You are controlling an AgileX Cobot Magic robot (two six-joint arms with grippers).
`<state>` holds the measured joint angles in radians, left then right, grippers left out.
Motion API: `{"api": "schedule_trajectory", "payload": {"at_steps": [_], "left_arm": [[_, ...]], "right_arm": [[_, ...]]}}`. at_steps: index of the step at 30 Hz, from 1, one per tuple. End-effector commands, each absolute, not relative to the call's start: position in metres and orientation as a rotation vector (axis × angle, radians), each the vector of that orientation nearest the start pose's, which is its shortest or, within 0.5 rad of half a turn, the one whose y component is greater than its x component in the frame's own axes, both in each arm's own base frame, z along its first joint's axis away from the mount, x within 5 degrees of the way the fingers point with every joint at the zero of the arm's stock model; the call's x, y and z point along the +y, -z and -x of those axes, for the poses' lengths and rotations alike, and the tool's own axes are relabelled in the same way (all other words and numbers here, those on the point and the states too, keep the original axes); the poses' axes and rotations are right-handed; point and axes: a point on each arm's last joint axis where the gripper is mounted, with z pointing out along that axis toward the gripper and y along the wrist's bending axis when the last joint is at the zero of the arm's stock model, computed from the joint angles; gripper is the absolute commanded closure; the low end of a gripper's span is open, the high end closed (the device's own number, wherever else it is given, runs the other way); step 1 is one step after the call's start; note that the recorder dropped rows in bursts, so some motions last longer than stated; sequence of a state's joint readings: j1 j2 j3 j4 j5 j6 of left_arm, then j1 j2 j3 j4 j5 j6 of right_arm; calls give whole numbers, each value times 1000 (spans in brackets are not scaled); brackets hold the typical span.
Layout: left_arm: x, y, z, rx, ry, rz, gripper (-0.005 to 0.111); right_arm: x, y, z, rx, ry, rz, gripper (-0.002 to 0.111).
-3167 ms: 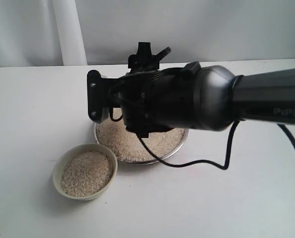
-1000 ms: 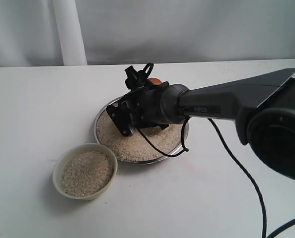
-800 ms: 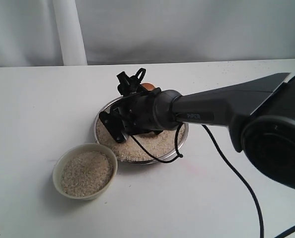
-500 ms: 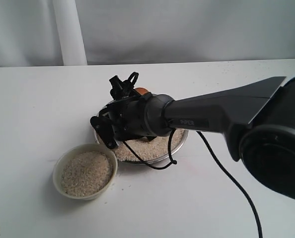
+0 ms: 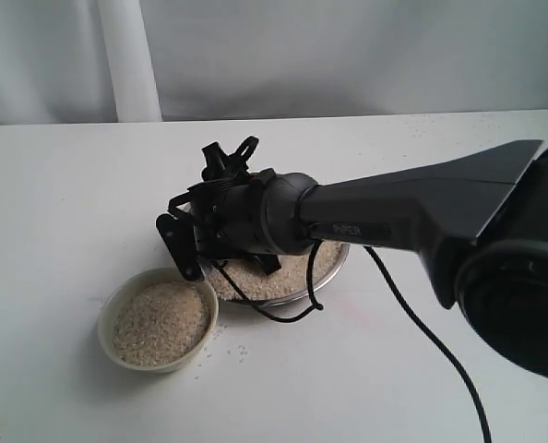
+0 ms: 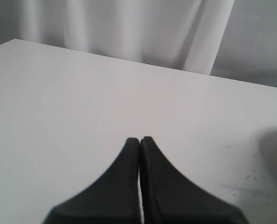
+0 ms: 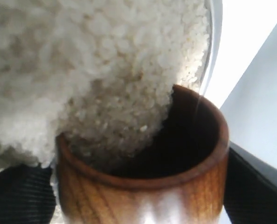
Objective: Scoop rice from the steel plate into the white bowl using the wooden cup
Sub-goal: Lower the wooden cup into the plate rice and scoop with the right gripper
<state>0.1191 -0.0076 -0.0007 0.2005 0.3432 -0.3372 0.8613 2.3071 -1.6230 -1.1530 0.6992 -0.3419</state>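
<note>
Right wrist view puts the wooden cup [image 7: 143, 198] at the edge of the rice [image 7: 82, 70] heap, its mouth pushed into the grains, with some lying inside the rim. We see the right hand [image 5: 226, 159] clamped on the cup, dark pads [image 7: 17, 196] at both sides. The rice fills the steel plate [image 5: 337, 263]. Just beside it the white bowl [image 5: 177, 363] holds more, with stray rice on the tabletop [image 5: 71, 185] around it. The left hand [image 6: 139, 144] hangs off to the side, fingers pressed together.
</note>
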Motion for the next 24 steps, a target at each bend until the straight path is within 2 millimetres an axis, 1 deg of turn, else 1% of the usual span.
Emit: {"api": "schedule_trajectory", "payload": {"at_steps": [1,6,12,24], "left_arm": [[12,-183,-53,1791,-33,290,107],[12,-183,-53,1791,-33,290,107],[12,-183,-53,1791,-33,290,107],[12,-183,-53,1791,-33,290,107]], "right_arm": [[336,-132,-348,1331,964,2146,108],[340,-133,-343,1338,936,2146,108],[340,-137,-341,1382,894,2129,108],[340,-134,-337,1461,824,2114,108]]}}
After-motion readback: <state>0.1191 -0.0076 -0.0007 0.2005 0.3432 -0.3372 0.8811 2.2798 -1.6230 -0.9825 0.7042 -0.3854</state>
